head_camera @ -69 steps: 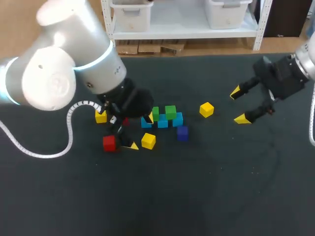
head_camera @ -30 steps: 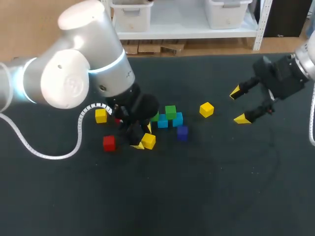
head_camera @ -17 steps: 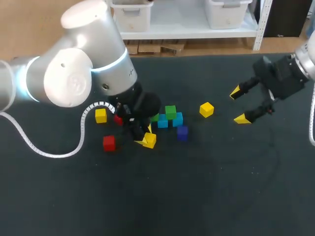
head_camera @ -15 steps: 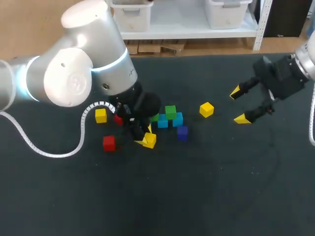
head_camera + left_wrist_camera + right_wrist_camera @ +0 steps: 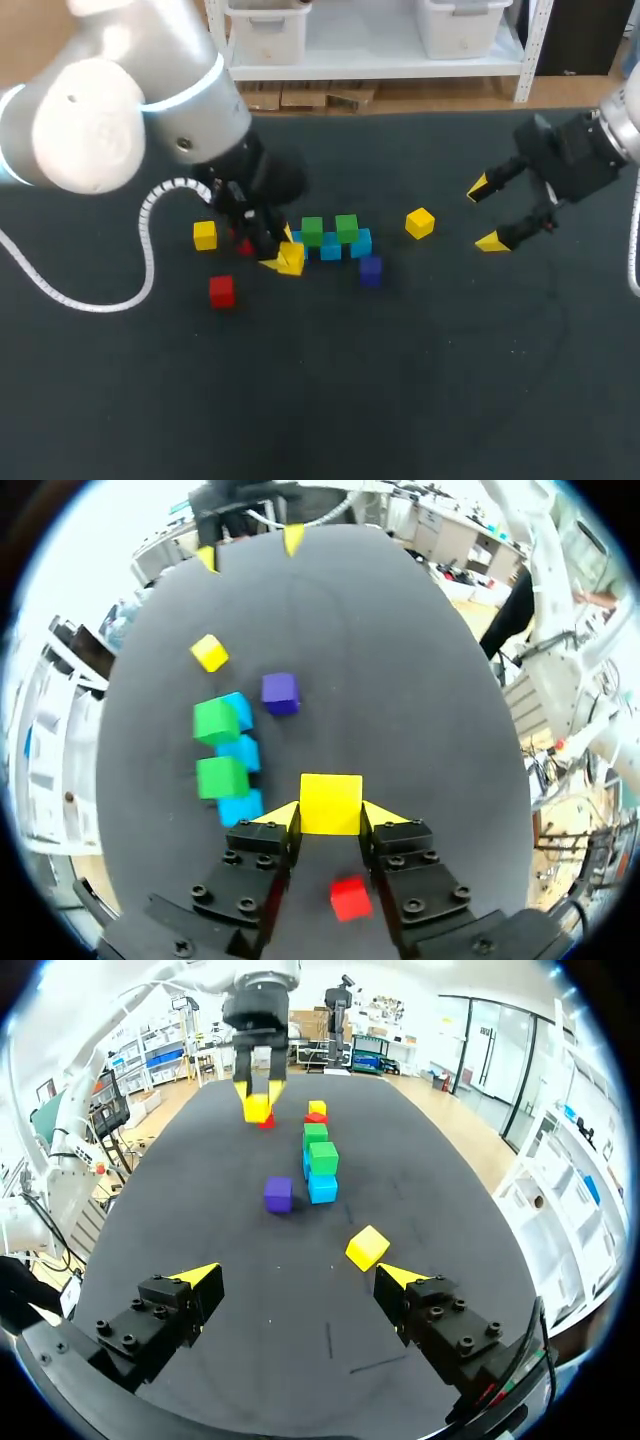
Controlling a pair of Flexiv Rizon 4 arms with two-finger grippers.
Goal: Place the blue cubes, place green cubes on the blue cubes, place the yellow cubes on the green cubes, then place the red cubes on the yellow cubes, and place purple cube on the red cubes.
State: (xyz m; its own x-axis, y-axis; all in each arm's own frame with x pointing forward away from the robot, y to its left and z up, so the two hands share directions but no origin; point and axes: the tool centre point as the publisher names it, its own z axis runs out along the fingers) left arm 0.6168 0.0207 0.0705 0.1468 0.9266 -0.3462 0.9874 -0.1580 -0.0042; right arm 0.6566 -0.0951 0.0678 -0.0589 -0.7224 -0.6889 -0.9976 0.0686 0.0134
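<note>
My left gripper (image 5: 284, 256) is shut on a yellow cube (image 5: 330, 803), held above the table just left of the row of three blue cubes (image 5: 331, 247). Two green cubes (image 5: 312, 231) (image 5: 347, 228) sit on that row. A purple cube (image 5: 370, 270) lies just in front of the row's right end. Loose yellow cubes lie at the right (image 5: 420, 222) and the left (image 5: 205, 235). One red cube (image 5: 222, 290) lies front left; another (image 5: 243, 246) is half hidden behind my left fingers. My right gripper (image 5: 485, 214) hangs open and empty far right.
In the right wrist view the loose yellow cube (image 5: 367, 1247) lies just ahead of the open right gripper (image 5: 297, 1278), with the purple cube (image 5: 278, 1194) and the stacked row (image 5: 322, 1157) beyond. The dark table (image 5: 400, 380) stretches bare toward the front.
My left gripper shut on the yellow cube by the front of the row and lifted it. The right arm stayed still.
</note>
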